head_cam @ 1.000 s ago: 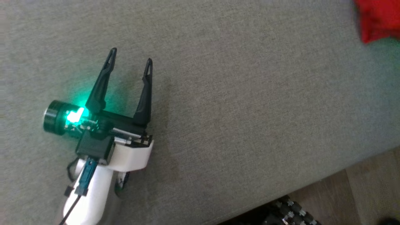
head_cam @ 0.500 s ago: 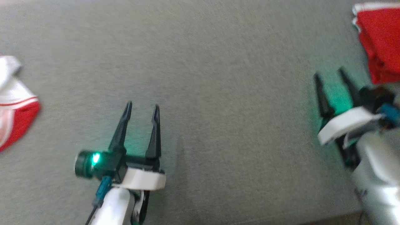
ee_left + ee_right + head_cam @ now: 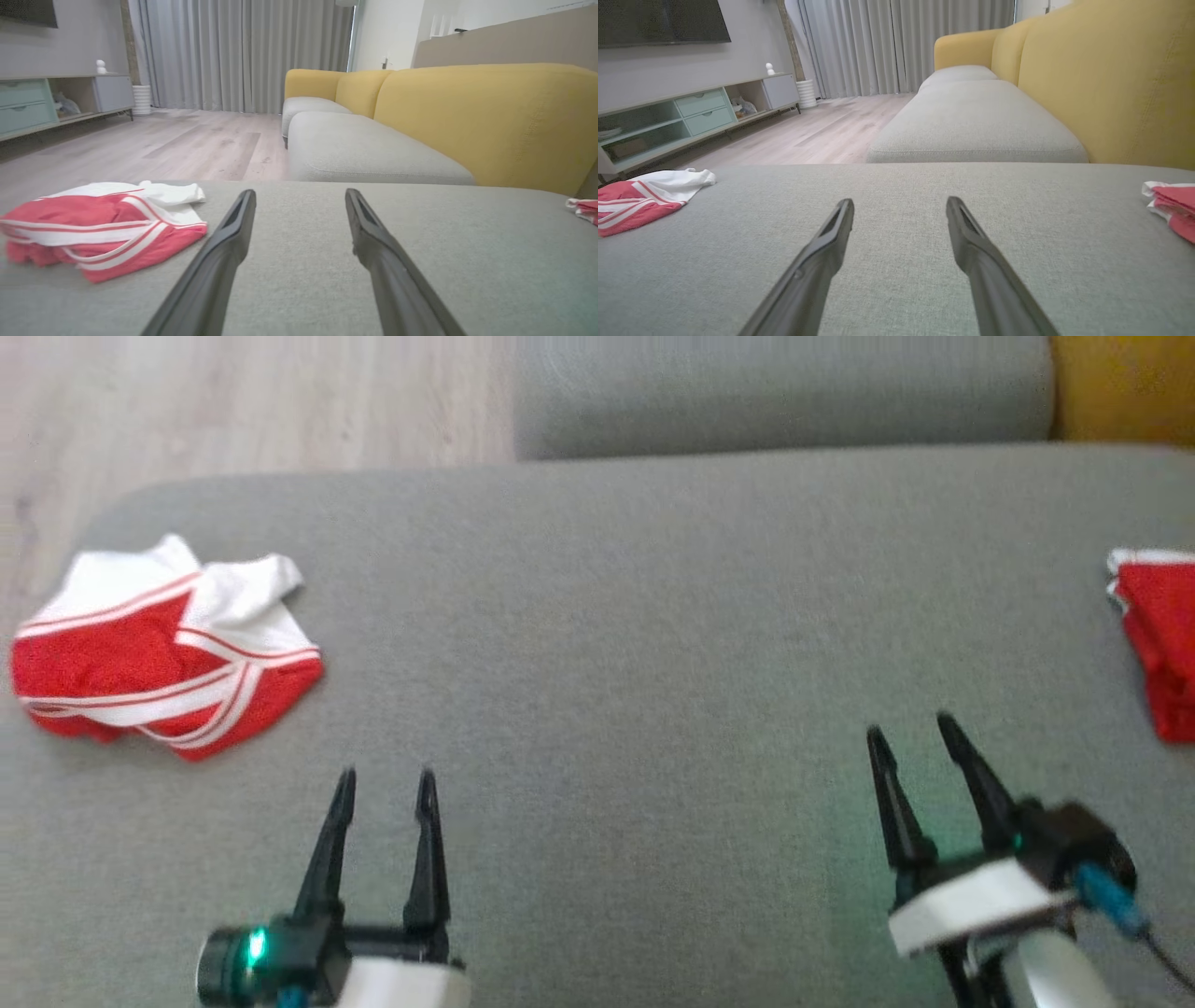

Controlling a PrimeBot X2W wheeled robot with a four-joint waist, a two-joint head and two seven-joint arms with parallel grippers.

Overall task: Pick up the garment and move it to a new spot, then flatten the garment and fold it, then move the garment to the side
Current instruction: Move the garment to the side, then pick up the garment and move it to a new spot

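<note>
At the left end of the grey seat cushion point(image 3: 607, 616): crumpled red-and-white garment point(image 3: 168, 649), untouched. At its right end: folded red garment point(image 3: 1158, 644). Over its near edge: left gripper point(image 3: 386, 775) and right gripper point(image 3: 907, 725), fingers apart, holding nothing. Beyond the cushion: wooden floor point(image 3: 233, 401), yellow backrest point(image 3: 490, 116), grey curtains point(image 3: 233, 51).

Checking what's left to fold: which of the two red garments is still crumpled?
The left garment, near the left pincer: bunched, white fabric and stripes showing. The right garment looks folded in neat layers.
</note>
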